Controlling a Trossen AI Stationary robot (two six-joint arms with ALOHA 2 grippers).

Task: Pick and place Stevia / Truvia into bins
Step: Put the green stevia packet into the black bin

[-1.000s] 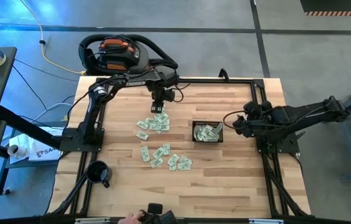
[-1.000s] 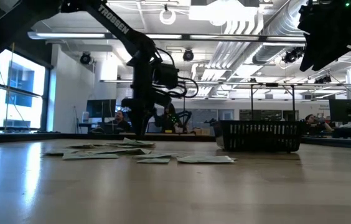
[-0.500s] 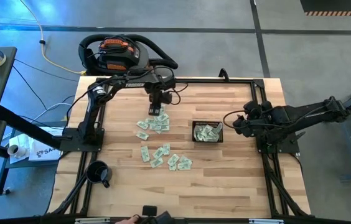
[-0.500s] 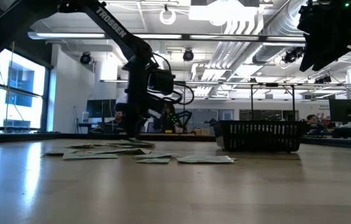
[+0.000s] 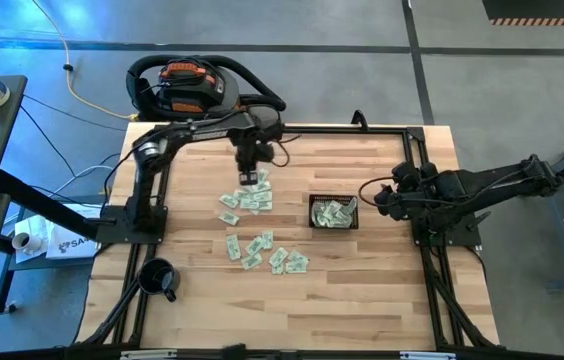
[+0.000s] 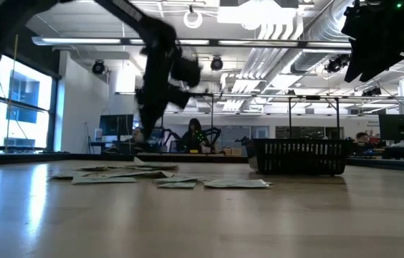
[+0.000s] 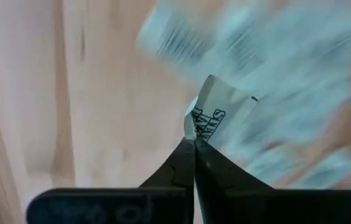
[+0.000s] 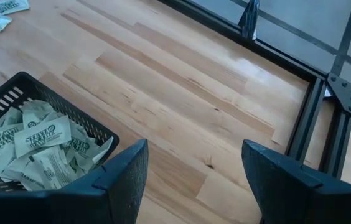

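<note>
Pale green and white Stevia sachets lie scattered on the wooden table in a far cluster and a near cluster. My left gripper hangs above the far cluster, pointing down, shut on one sachet. The black mesh basket stands to the right of the sachets, with several sachets inside. My right gripper waits open just right of the basket, raised and slanting down over the basket's corner. My left gripper pinches one sachet by its edge between the two fingertips, which come from above and point down. The sachet sticks out beyond the tips, printed face showing. It is lifted clear of the table and of the other sachets.
A round black mug stands at the near left corner. A black metal frame runs along the table's far and right edges. Bare wood lies between the basket and the right frame.
My left gripper has risen from the far cluster of sachets, rolling a little about its downward line. It has carried one sachet up clear of the table. The rest of the pile has stayed where it was.
</note>
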